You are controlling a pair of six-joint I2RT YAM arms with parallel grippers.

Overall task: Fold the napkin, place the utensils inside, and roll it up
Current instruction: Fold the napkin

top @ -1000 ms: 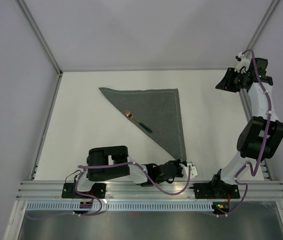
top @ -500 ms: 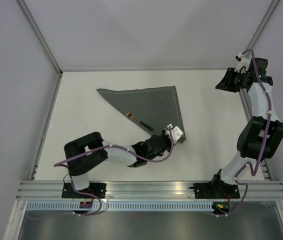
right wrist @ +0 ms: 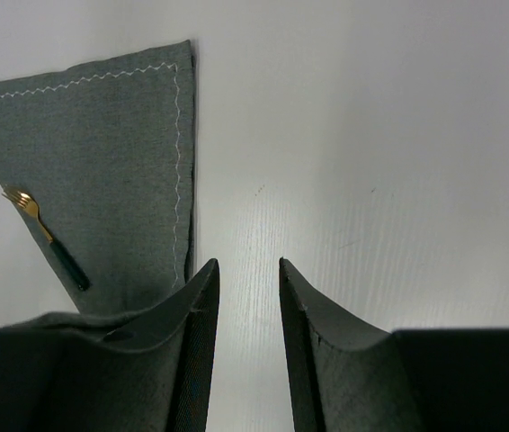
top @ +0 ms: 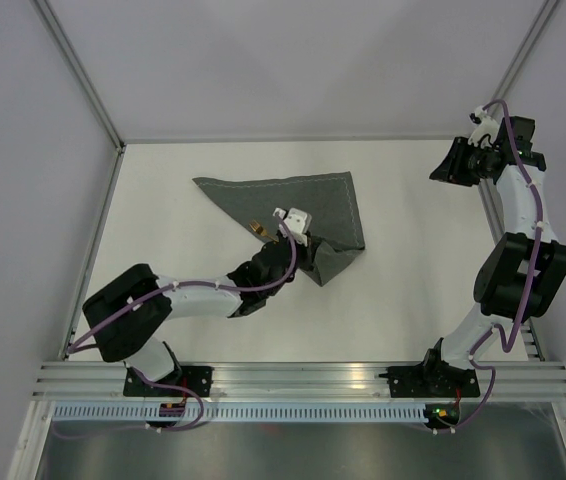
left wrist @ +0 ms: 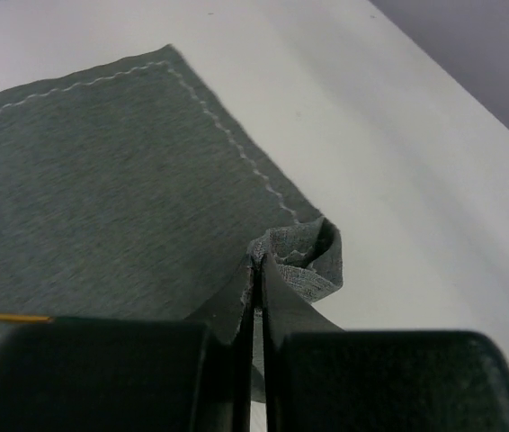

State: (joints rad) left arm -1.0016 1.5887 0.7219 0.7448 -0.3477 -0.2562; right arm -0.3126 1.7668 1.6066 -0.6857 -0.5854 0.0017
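Observation:
The dark grey napkin (top: 308,195) lies folded as a triangle in the middle of the table. My left gripper (top: 301,238) is shut on its near corner and holds it lifted and curled back over the cloth. In the left wrist view the jaws (left wrist: 259,263) pinch the stitched corner of the napkin (left wrist: 102,171). The fork (top: 255,227) lies on the napkin, with only its gold head showing beside the left gripper. The right wrist view shows the whole fork (right wrist: 46,238) on the napkin (right wrist: 111,135). My right gripper (right wrist: 248,263) is open and empty, high at the far right (top: 451,165).
The white table (top: 163,250) is fenced by a metal frame (top: 93,230) on the left and a rail (top: 303,375) at the near edge. The left arm (top: 203,292) stretches across the near left part of the table.
My left gripper has carried the napkin's near corner from the near edge up and to the far left, over the fork's handle. The cloth is now doubled back. The right arm has not moved.

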